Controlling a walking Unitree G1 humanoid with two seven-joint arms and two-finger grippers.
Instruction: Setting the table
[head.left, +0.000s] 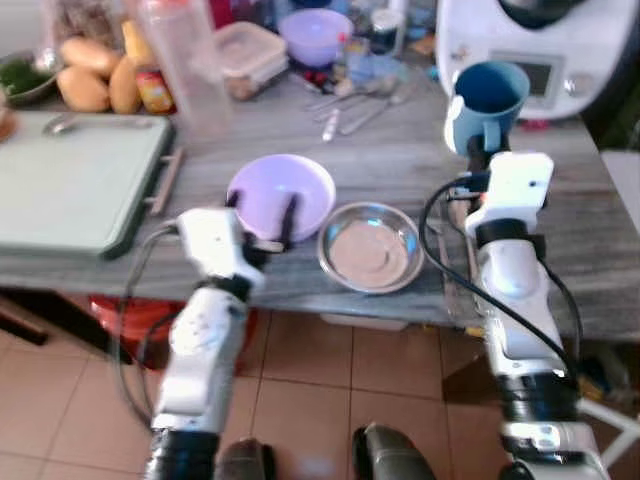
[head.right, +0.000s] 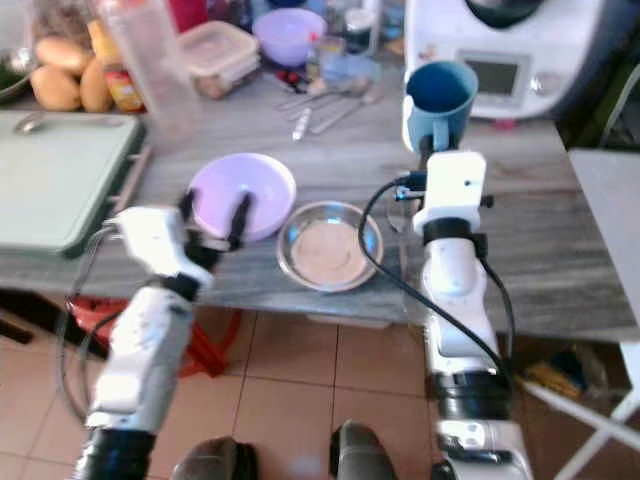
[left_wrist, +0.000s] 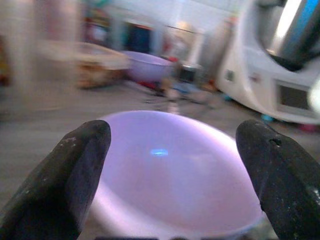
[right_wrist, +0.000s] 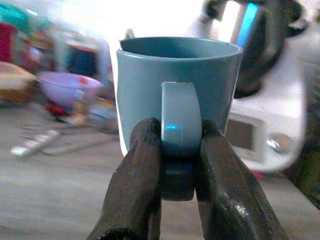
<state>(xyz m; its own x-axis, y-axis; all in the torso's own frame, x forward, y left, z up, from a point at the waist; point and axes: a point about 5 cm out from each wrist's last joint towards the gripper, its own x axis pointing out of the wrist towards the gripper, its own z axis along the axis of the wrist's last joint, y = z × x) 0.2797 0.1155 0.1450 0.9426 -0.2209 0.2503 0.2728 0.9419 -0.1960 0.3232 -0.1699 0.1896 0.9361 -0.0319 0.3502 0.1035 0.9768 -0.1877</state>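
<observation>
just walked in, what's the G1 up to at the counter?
It is working at the grey counter with both arms. The right gripper is shut on the handle of a blue mug, held upright near the white kitchen appliance. The left gripper is open, both fingers near the lilac bowl, not yet closed on it. A steel bowl sits beside the lilac one, near the counter's front edge.

No text, label, brand or number can be read; the jar label and the appliance panel are too blurred to make out.
</observation>
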